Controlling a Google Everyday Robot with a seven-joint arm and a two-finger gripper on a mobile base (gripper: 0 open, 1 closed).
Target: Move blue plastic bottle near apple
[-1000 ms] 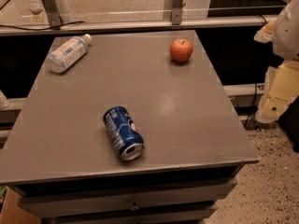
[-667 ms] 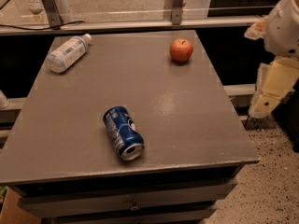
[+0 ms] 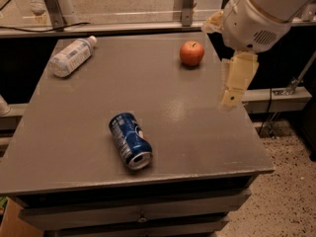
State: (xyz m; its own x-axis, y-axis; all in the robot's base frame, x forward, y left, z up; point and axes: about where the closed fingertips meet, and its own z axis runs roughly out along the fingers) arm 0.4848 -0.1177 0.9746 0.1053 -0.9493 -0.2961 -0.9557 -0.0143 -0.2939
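Note:
The blue plastic bottle (image 3: 70, 57), whitish with a white cap and a pale label, lies on its side at the far left corner of the grey table (image 3: 74, 132). The red-orange apple (image 3: 191, 53) stands at the far right of the table. My gripper (image 3: 218, 63) hangs from the white arm at the upper right, above the table's right edge and just right of the apple. It is open and empty, with one beige finger (image 3: 236, 80) pointing down. It is far from the bottle.
A dark blue soda can (image 3: 130, 140) lies on its side near the table's front middle. A ledge with metal posts (image 3: 183, 4) runs behind the table. Speckled floor (image 3: 286, 181) and a cable lie to the right.
My arm and gripper have moved left from the right edge of the view towards the table, now near the apple. Bottle, apple and can have not moved.

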